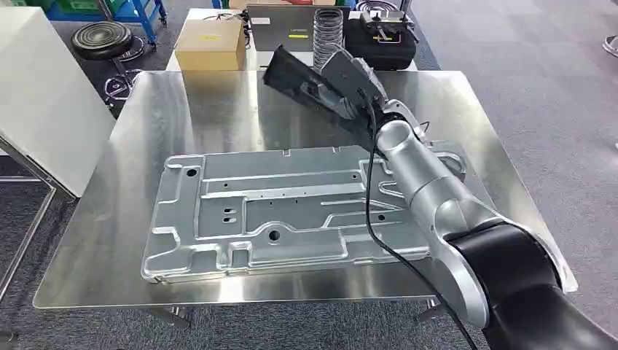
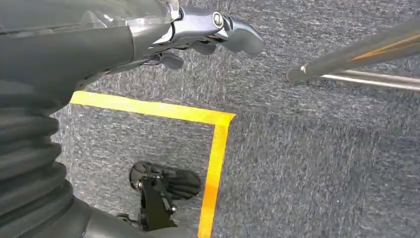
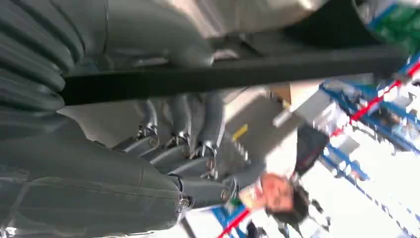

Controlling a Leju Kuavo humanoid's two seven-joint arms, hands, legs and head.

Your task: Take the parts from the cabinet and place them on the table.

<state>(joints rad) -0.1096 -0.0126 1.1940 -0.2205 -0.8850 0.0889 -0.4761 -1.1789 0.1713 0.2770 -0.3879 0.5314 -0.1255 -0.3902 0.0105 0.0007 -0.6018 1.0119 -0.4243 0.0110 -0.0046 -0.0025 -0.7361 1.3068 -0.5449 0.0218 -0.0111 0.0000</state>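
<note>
Right hand (image 1: 348,80) of the humanoid grips a long black part (image 1: 302,80) above the far edge of the steel table (image 1: 95,248), the piece tilted and pointing toward the far left corner; in the right wrist view the fingers (image 3: 173,144) curl around the dark bar (image 3: 223,74). Spread across the middle of the table lies a large stamped metal panel (image 1: 255,211), flat, its long side running along the near edge. Beyond the far edge stand a cardboard box (image 1: 210,44), a black case (image 1: 382,36) and a coiled grey hose (image 1: 327,33); a black stool (image 1: 102,36) stands off the far left corner. Left hand (image 2: 208,29) hangs over grey carpet crossed by yellow floor tape (image 2: 213,148), fingers loosely apart and holding nothing.
</note>
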